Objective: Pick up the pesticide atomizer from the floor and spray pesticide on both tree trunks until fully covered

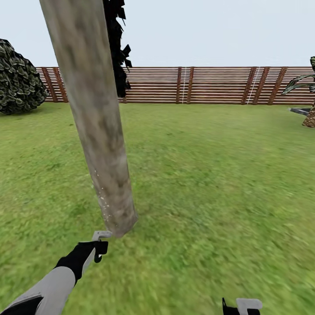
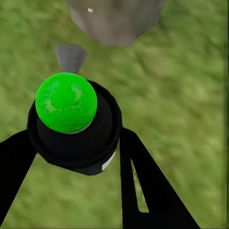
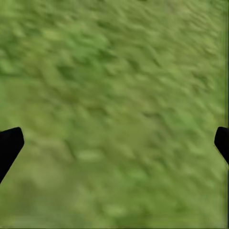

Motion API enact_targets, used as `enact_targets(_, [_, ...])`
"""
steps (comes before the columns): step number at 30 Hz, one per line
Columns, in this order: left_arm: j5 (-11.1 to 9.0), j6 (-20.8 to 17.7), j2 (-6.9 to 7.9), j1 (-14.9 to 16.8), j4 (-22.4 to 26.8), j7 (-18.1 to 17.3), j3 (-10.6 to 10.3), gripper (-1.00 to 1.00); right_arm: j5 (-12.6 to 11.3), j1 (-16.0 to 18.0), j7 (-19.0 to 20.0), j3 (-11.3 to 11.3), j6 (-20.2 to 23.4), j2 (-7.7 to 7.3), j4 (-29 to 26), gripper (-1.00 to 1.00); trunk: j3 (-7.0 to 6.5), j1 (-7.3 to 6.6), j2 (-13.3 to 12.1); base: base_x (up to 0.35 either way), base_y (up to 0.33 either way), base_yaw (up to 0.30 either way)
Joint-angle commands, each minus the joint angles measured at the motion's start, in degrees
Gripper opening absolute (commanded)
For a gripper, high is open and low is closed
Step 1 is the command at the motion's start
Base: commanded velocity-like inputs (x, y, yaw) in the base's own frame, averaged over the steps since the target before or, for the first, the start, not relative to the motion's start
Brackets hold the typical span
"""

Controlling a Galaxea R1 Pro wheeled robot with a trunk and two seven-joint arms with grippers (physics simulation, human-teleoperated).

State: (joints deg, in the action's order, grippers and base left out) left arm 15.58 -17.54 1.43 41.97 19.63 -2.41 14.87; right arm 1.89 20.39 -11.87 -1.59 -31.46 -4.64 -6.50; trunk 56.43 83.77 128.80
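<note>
One trunk, left hand pinching one atomizer, right hand spread.

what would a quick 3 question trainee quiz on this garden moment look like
1. True or false: the left end effector is shut on the atomizer.
2. Multiple choice: the atomizer's grey nozzle points toward
A. the wooden fence
B. the base of the tree trunk
C. the palm
3. Short answer: what lies between the fingers of the right end effector in its wrist view?

Key
1. True. Its black fingers flank the atomizer's body below the green cap.
2. B. In the head view the nozzle tip sits right by the trunk's foot, where a few white specks show.
3. Nothing but grass; the jaws stand wide apart.
</note>
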Motion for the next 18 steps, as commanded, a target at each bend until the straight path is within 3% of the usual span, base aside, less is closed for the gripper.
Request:
enact_targets(1, [0.0, 0.0, -0.01, -0.1, 0.0, 0.0, 0.0, -1.00, 0.0, 0.0, 0.0, 0.0, 0.0, -0.01, 0.0, 1.00, 0.00, 0.00, 0.0, 0.183, -0.225, 0.000])
enact_targets(5, [0.0, 0.1, -0.11, -0.2, 0.1, 0.1, 0.0, -1.00, 0.0, 0.0, -0.1, 0.0, 0.0, 0.06, 0.0, 1.00, 0.00, 0.00, 0.0, 0.026, -0.271, 0.067])
enact_targets(18, [0.1, 0.0, -0.01, -0.2, 0.2, 0.1, 0.0, -1.00, 0.0, 0.0, -0.1, 0.0, 0.0, 0.07, 0.0, 1.00, 0.00, 0.00, 0.0, 0.001, -0.278, 0.270])
